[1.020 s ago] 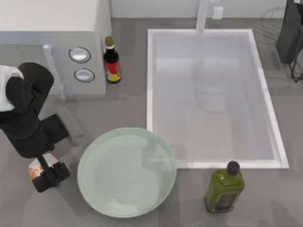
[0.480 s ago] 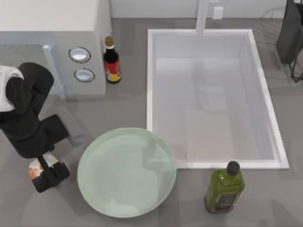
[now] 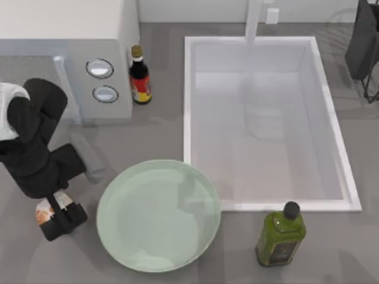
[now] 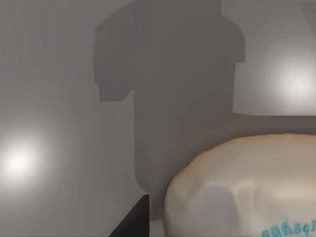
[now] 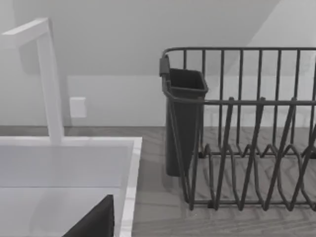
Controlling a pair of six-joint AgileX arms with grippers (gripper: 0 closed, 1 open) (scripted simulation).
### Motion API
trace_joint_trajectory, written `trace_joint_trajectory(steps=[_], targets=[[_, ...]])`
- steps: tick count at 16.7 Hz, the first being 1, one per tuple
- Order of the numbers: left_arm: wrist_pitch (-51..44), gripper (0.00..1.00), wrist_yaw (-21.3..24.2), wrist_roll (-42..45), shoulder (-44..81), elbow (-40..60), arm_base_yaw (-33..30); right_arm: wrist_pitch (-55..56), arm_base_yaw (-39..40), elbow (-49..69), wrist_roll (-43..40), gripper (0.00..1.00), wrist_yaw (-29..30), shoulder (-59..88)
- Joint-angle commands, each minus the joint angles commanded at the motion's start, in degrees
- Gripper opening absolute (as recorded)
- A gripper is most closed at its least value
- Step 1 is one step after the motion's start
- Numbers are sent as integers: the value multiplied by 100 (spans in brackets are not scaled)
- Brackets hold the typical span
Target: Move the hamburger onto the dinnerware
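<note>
Left gripper [image 3: 59, 214] clamped round the burger [image 3: 45, 210] at near left, so best lifted straight up, then carried right over the plate [image 3: 159, 215] before letting go.

The grey matte counter [image 3: 148, 133] carries the pale mint-green round plate [image 3: 159, 216], a green oil bottle [image 3: 280, 235], a dark sauce bottle [image 3: 140, 76] and the cream-white hamburger [image 3: 45, 210]

Rendered kitchen counter: sink [image 3: 266, 118], faucet [image 5: 49, 79], dish rack [image 5: 247, 128], sauce bottles [image 3: 140, 76].
</note>
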Motion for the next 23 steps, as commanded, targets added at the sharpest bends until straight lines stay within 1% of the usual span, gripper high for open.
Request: trace_joint_trajectory(steps=[4,5,8,10,14,16,23], targets=[[0,0,0,0,0,0,0,0,0,0,0,100,0,0],[-390,0,110,-39,-369,147,11,0,0,0,0,100,0,0],[-618,0,111,-24,-442,341,3,0,0,0,0,100,0,0],[-1075,0,111,-33,-605,633,6,0,0,0,0,100,0,0],[-2314,0,109,-51,-1020,1300,-2,0,0,0,0,100,0,0],[-2648,0,108,-62,-1198,1533,-7,0,0,0,0,100,0,0],[-2729,0,105,4,-1227,1601,-26,0,0,0,0,100,0,0]])
